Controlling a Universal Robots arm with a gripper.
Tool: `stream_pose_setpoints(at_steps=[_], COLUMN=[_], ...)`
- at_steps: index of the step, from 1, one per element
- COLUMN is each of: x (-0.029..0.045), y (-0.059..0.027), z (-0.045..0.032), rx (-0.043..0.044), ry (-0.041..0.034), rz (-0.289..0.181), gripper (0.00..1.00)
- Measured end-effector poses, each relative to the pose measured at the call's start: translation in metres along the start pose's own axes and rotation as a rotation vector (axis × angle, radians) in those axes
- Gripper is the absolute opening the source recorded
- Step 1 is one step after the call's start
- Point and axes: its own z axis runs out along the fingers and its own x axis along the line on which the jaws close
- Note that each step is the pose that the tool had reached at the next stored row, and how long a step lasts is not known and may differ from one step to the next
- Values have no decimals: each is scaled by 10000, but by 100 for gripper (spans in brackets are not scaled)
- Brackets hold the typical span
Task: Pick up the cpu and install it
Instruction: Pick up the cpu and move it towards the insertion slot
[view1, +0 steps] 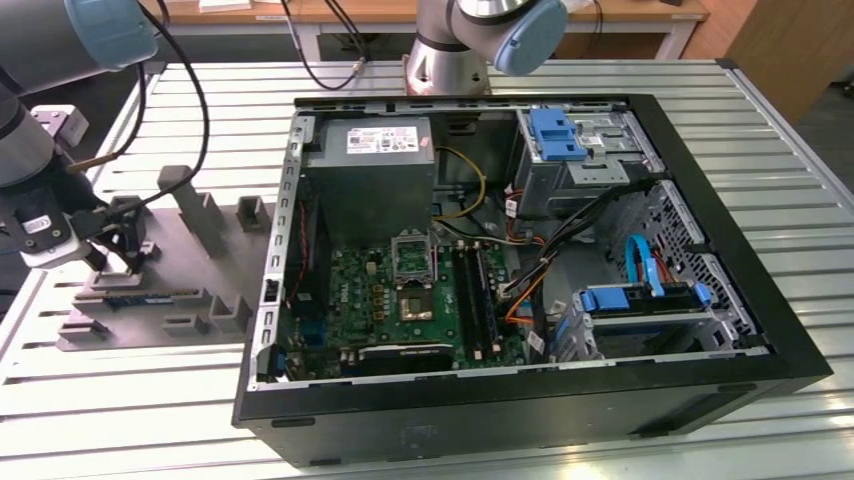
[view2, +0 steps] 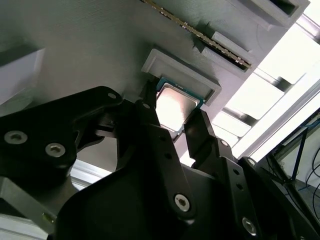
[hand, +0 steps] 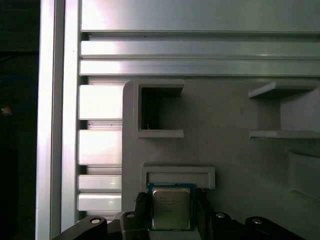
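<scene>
The cpu is a small square chip with a silvery metal top. It lies against a raised lip of the grey plastic tray. In both wrist views my gripper has its black fingers pressed against two opposite sides of the chip, so it is shut on it. In the exterior view the gripper is low over the tray, at that view's left. The dark socket frame stands on the green motherboard inside the open computer case.
The tray carries several upright posts close to the gripper. The black case holds a grey power-supply box, blue drive brackets and loose cables. The slatted metal table lies under everything.
</scene>
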Motion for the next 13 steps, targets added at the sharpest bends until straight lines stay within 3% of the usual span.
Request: stream_pose_setpoints(at_steps=[13], x=[-1], y=[8], z=[-173], rx=[0], ry=[-1], rz=[0], gripper=[47])
